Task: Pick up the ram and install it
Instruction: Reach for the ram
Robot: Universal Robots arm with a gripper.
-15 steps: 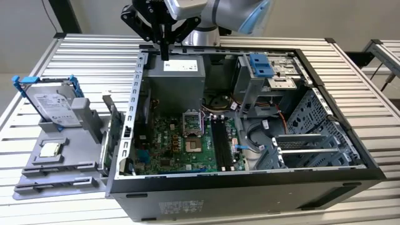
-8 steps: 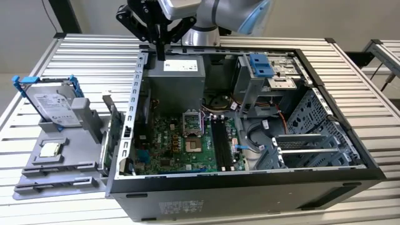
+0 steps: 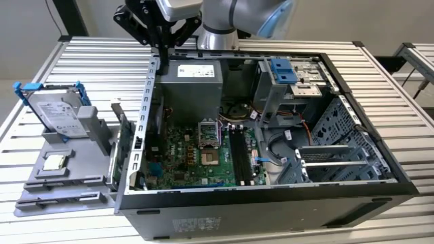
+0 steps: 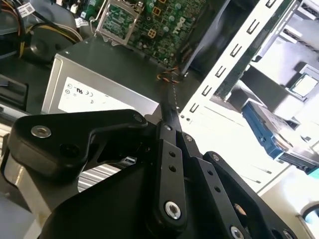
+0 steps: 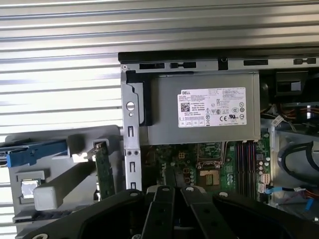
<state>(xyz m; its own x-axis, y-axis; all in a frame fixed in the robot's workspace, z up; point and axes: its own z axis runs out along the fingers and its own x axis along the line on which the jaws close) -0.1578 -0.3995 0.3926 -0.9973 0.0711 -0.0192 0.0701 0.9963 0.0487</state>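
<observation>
Gripper (image 4: 167, 112) closed on ram, poised above power supply (image 4: 99, 94). Could clip chassis wall (image 3: 146, 101) if crossing low.

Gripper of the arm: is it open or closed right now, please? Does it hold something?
Black metal two-finger gripper: closed, holding the ram.

Ram (image 4: 172, 95): thin dark strip, edge-on in second wrist view, clamped in gripper (image 4: 167, 118).
</observation>
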